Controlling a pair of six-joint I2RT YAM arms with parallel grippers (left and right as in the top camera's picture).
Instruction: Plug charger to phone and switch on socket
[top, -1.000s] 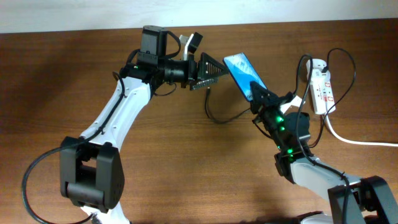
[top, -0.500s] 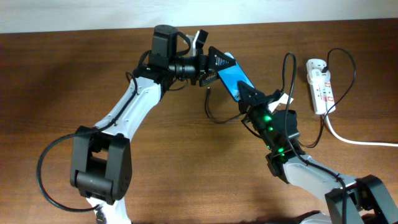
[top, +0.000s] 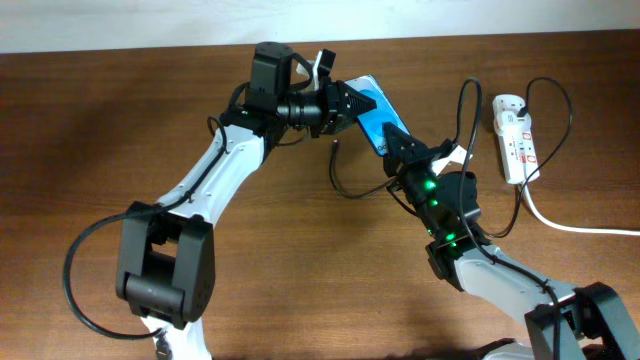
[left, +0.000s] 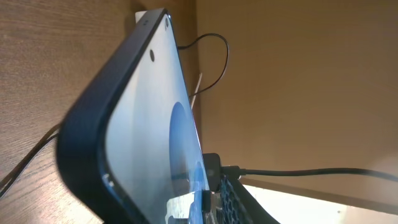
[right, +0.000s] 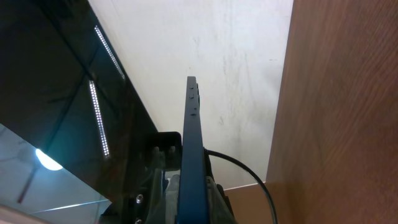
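Observation:
The phone (top: 372, 112), blue screen up, is held tilted above the table between both arms. My right gripper (top: 400, 148) is shut on its lower end; in the right wrist view the phone (right: 189, 149) stands edge-on between the fingers. My left gripper (top: 350, 103) is closing over its upper end, and in the left wrist view a meshed finger (left: 231, 198) presses on the screen of the phone (left: 149, 137). The charger (top: 345, 188) lies loose in a loop on the table below, held by neither gripper. The socket (top: 515, 135) lies at the far right.
A thick white power cord (top: 570, 225) runs from the socket off to the right. Thin black cable loops (top: 465, 100) arch between the right arm and the socket. The wall runs along the table's far edge, just behind the left arm.
My left gripper moved right onto the phone's upper end and its jaws closed partway from wide open. My right gripper carried the phone left toward it.

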